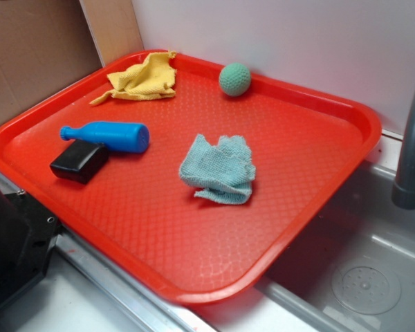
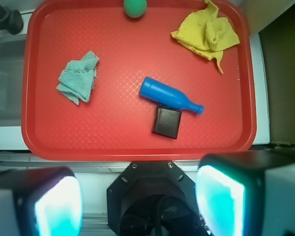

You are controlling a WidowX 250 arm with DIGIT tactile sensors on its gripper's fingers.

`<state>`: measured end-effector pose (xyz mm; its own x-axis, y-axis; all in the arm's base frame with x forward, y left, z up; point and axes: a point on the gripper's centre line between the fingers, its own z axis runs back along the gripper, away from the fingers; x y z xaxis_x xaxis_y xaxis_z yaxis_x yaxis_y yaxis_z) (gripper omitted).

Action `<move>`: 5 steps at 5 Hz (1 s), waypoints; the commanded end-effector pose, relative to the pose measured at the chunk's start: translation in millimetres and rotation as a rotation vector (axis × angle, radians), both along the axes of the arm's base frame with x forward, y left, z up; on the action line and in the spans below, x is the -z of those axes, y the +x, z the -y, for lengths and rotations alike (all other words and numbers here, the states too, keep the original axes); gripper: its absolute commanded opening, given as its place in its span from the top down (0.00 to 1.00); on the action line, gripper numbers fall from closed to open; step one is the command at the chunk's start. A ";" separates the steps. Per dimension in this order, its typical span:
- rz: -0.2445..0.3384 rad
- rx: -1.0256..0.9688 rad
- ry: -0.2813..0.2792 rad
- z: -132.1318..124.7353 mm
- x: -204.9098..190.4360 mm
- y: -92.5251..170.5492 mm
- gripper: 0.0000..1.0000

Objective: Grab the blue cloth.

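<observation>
One blue cloth [image 1: 218, 169] lies crumpled on red tray [image 1: 194, 263], 3 o'clock of blue bottle [image 1: 109, 135]; gripper [image 2: 137, 201] jaws wide, empty, well apart.

We are seeing a red tray [image 1: 318, 131] showing a diamond-textured pattern, a pale teal woven blue cloth [image 1: 218, 169], a yellow cloth [image 1: 144, 78], a bright blue bottle [image 1: 111, 135], a black block [image 1: 79, 162] and a green ball [image 1: 234, 79].

Exterior oblique; wrist overhead; both show tray [image 1: 194, 290].
</observation>
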<state>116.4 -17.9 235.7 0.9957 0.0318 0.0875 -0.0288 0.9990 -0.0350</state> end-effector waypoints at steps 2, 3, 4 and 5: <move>0.021 -0.168 -0.035 3.4 9.8 16.1 0.00; 0.055 -0.262 -0.075 1.6 19.3 32.5 0.00; 0.091 -0.396 -0.137 12.8 42.3 65.9 0.00; 0.091 -0.425 -0.127 38.5 70.1 96.2 0.00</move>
<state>210.2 -55.2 152.9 0.8833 0.4575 0.1021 -0.4401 0.8844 -0.1553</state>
